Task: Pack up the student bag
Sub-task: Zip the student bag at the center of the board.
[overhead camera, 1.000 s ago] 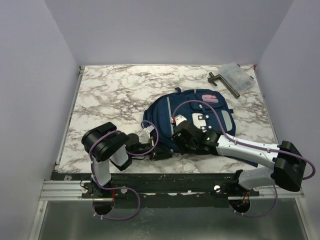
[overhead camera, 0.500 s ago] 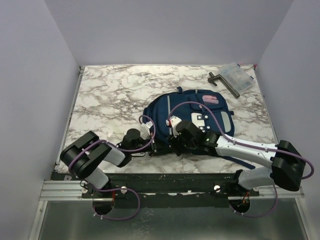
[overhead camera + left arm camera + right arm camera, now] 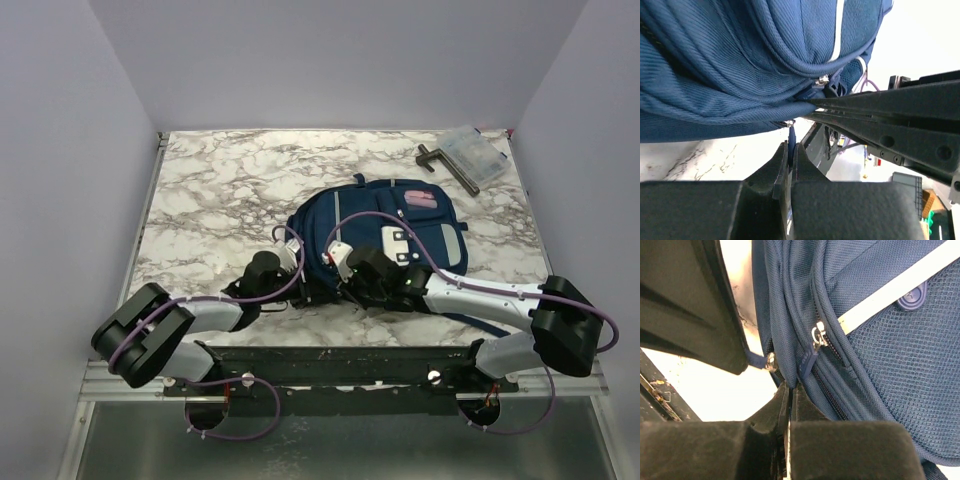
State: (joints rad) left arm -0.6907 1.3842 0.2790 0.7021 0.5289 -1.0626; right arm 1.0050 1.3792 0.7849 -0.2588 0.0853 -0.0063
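Overhead, the student bag lies flat on the marble table, right of the middle, its near-left corner turned toward my two arms. Both arms reach low across the table to that same corner. My left gripper meets the bag's edge from the left and my right gripper meets it from the right, the two just beside each other. From this height I cannot tell how either pair of fingers stands. Well apart, at the far right corner, a clear case rests beside a dark bar.

Next, my left wrist camera: the navy cloth fills the top of the picture, bulging just above my fingers. They are pressed together on a small blue zip pull that hangs from the bag's lower seam. The dark fingers of my right gripper cross from the right and touch the bag at the seam, near a metal slider.

Lastly, my right wrist camera: the bag covers the upper right, mesh and a pale stripe showing. My fingers here are together, their tips against the bag's edge just below a second zip pull. I cannot tell whether they pinch cloth or that pull. To the left, my other gripper's finger holds its blue tab.
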